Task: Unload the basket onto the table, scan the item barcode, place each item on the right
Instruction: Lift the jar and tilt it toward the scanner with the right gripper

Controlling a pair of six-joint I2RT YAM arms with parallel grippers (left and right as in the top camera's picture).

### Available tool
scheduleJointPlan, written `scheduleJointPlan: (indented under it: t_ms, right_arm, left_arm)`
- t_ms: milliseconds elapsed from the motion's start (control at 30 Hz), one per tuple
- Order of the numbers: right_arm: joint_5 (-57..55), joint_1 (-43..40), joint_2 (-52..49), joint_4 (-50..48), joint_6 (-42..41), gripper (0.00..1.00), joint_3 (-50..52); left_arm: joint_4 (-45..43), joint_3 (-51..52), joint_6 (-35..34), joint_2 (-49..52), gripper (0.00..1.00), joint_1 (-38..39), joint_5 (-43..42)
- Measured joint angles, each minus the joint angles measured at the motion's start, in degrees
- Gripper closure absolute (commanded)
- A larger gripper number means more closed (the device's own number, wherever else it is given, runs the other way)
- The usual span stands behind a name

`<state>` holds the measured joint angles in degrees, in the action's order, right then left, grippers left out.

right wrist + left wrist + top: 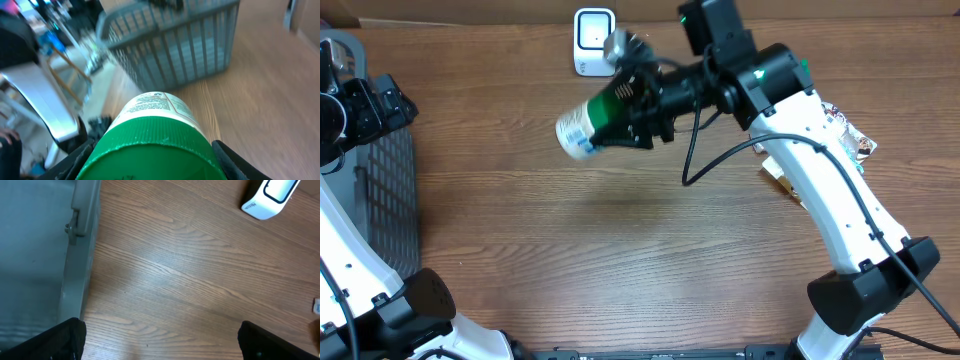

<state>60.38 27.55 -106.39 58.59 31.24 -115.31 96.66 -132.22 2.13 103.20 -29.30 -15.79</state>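
A white canister (pixel 580 130) with a green ribbed cap (pixel 616 104) hangs on its side above the table, held by the cap end. My right gripper (pixel 632 108) is shut on that cap, and its label end points left. In the right wrist view the cap (pixel 150 145) fills the space between the two black fingers (pixel 227 157). The white barcode scanner (pixel 593 40) stands at the far edge, just beyond the canister, and also shows in the left wrist view (pixel 272 197). My left gripper (pixel 160 340) is open over bare wood at the far left (pixel 390 105).
A grey slatted basket (pixel 382 200) stands at the table's left edge, next to my left gripper (pixel 40 255) and in the background of the right wrist view (pixel 175 40). Snack packets (pixel 845 130) lie at the right behind the right arm.
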Motion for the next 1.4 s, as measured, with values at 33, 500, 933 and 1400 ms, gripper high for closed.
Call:
scheduleJointPlan:
  t_ms: [33, 500, 933, 1400]
  right_arm:
    - [1.8, -0.6, 0.0, -1.7, -1.3, 0.5, 0.0]
    - [13.6, -6.8, 0.0, -9.7, -17.9, 0.49, 0.0]
    - [-40.3, 3.2, -4.3, -18.3, -10.4, 0.35, 0.0]
    - [-64.1, 1.3, -29.3, -67.8, 36.6, 0.39, 0.6]
  left_arm:
    - [0.0, 0.0, 0.0, 0.0, 0.0, 0.0, 0.0]
    - [0.0, 0.0, 0.0, 0.0, 0.01, 0.0, 0.0]
    - [0.0, 0.0, 0.0, 0.0, 0.0, 0.0, 0.0]
    - [0.0, 0.0, 0.0, 0.0, 0.0, 0.0, 0.0]
